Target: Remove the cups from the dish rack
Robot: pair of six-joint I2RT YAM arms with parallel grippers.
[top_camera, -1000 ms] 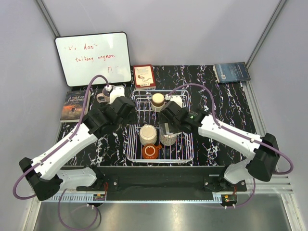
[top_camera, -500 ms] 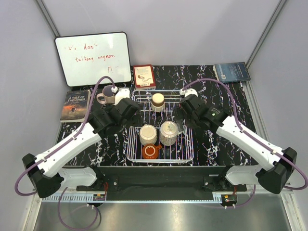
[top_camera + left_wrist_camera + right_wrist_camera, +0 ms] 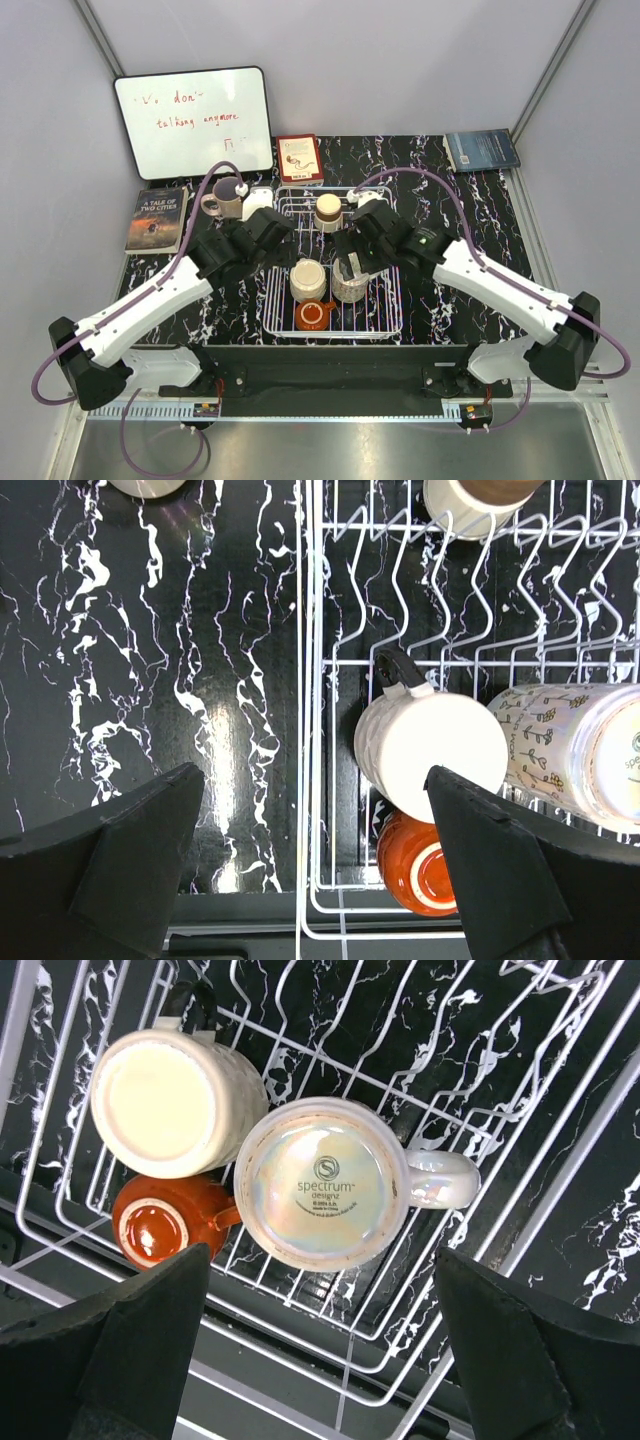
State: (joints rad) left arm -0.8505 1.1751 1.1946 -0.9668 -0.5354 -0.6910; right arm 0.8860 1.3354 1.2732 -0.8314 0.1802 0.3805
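The white wire dish rack (image 3: 385, 310) holds three upside-down cups at its near end: cream (image 3: 308, 278), speckled (image 3: 350, 290) and orange-red (image 3: 313, 315). A brown-rimmed cup (image 3: 328, 212) stands at the rack's far end. A pink cup (image 3: 222, 200) stands on the table left of the rack. My left gripper (image 3: 266, 232) hangs open above the rack's left rim (image 3: 305, 680), with the cream cup (image 3: 435, 755) just to its right. My right gripper (image 3: 350, 262) is open directly above the speckled cup (image 3: 325, 1180), touching nothing.
A whiteboard (image 3: 195, 120) leans at the back left, with a red book (image 3: 300, 158) beside it. A blue book (image 3: 482, 150) lies at the back right and a dark book (image 3: 158, 218) at the left edge.
My left gripper has barely moved. My right arm swung out to the right, then returned over the speckled cup.
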